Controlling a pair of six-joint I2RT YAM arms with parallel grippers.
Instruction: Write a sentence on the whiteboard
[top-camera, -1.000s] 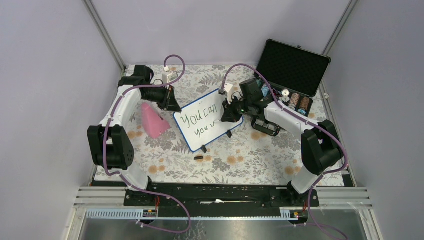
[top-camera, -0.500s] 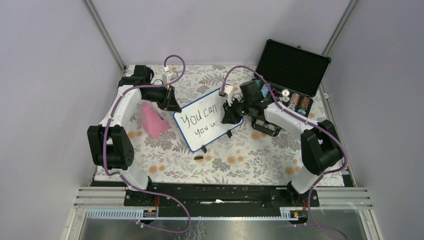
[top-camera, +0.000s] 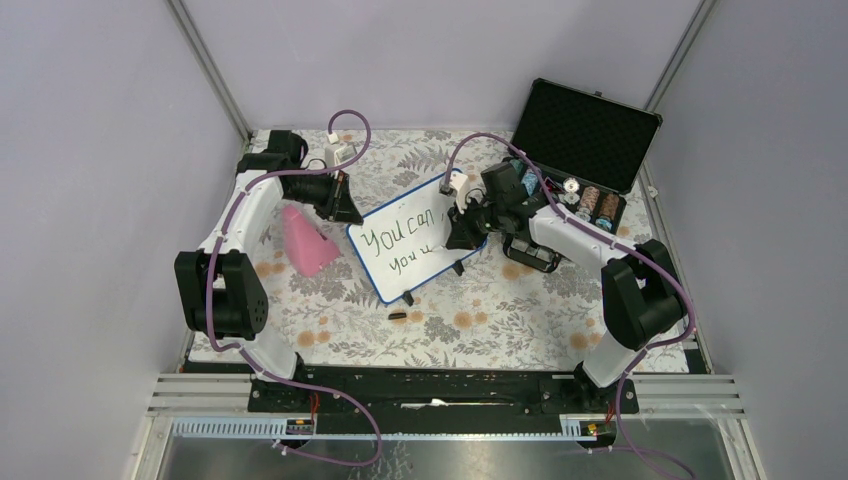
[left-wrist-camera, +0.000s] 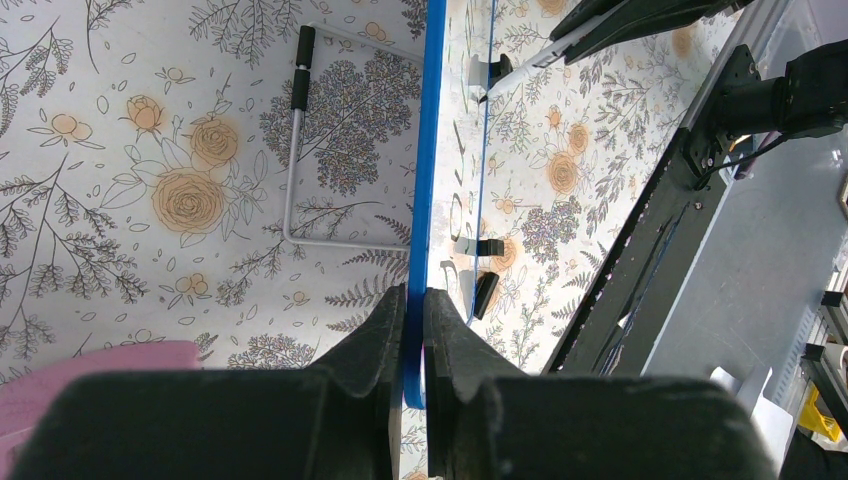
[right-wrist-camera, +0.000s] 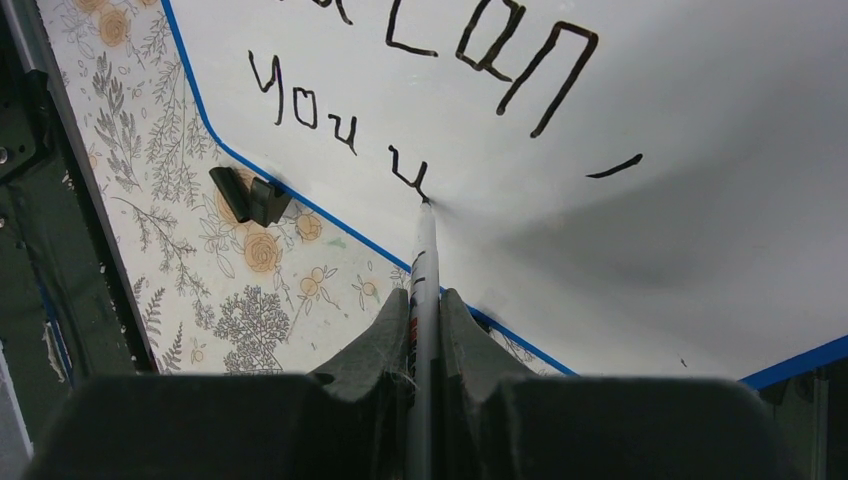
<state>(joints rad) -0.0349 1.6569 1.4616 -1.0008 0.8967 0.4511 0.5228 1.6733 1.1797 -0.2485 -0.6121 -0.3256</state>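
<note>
- Right claw (right-wrist-camera: 425, 300) narrow, pinching one marker (right-wrist-camera: 424, 245); its tip touches the whiteboard (right-wrist-camera: 700, 260) at the last stroke of line two.
- Blank board lies right of the tip in the wrist view, along the board's long axis; the right arm is nearer.
- Left claw (left-wrist-camera: 412, 305) clamped on the board's blue frame, left end.
- Board mid-table (top-camera: 480, 320), set diagonally.
- Count: one board, one marker, the sentence (top-camera: 400, 238) in two lines.

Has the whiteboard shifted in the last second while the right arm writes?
No. The whiteboard lies at the same spot and angle beside the pink wedge and the black case as before.
</note>
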